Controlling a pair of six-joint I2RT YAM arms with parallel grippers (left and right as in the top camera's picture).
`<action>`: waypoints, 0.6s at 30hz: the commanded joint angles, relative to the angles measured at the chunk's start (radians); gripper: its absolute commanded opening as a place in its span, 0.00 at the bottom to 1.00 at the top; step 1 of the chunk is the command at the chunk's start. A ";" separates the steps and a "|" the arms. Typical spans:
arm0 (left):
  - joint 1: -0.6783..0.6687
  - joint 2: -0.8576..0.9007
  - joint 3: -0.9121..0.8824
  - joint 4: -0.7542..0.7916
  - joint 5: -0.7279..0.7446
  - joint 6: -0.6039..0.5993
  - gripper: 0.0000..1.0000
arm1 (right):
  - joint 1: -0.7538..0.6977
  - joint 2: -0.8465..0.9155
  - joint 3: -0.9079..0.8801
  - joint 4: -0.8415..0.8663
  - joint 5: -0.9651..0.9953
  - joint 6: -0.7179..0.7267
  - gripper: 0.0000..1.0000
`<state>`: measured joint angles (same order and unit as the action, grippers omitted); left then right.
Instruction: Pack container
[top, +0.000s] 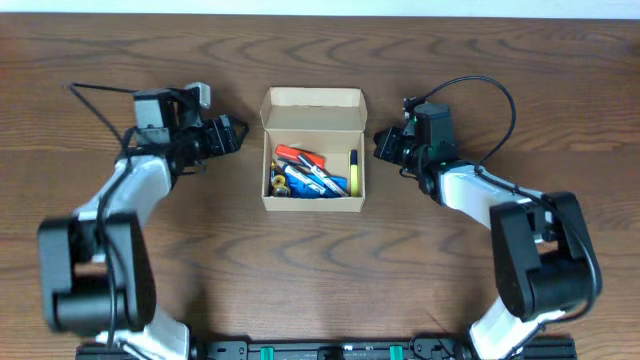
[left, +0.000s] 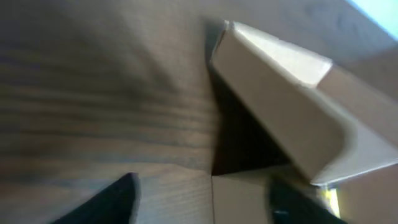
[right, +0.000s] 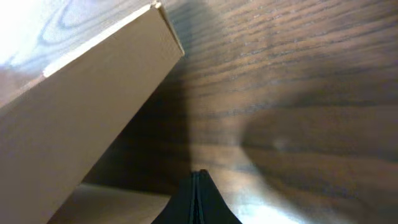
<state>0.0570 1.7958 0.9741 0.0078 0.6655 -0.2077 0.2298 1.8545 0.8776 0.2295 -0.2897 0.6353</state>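
Sitting open on dark wood-grain table (top: 320, 280) — container (top: 313, 204).

Container (top: 313, 204) open above, lid (top: 313, 108) up behind

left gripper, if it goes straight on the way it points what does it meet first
Probably the box: the left gripper points at its left side near the open lid, only bare table between. Height is unclear.

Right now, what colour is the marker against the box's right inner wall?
The marker is yellow with a dark tip; the overhead view shows it best.
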 joint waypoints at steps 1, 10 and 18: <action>-0.007 0.090 0.095 0.011 0.132 -0.048 0.47 | -0.008 0.060 -0.005 0.060 -0.033 0.077 0.01; -0.048 0.253 0.264 -0.004 0.201 -0.109 0.17 | -0.008 0.179 0.029 0.234 -0.085 0.184 0.02; -0.072 0.331 0.320 -0.029 0.247 -0.130 0.06 | -0.008 0.207 0.087 0.253 -0.094 0.206 0.01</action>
<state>-0.0135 2.0926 1.2732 -0.0185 0.8677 -0.3218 0.2279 2.0552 0.9344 0.4702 -0.3691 0.8173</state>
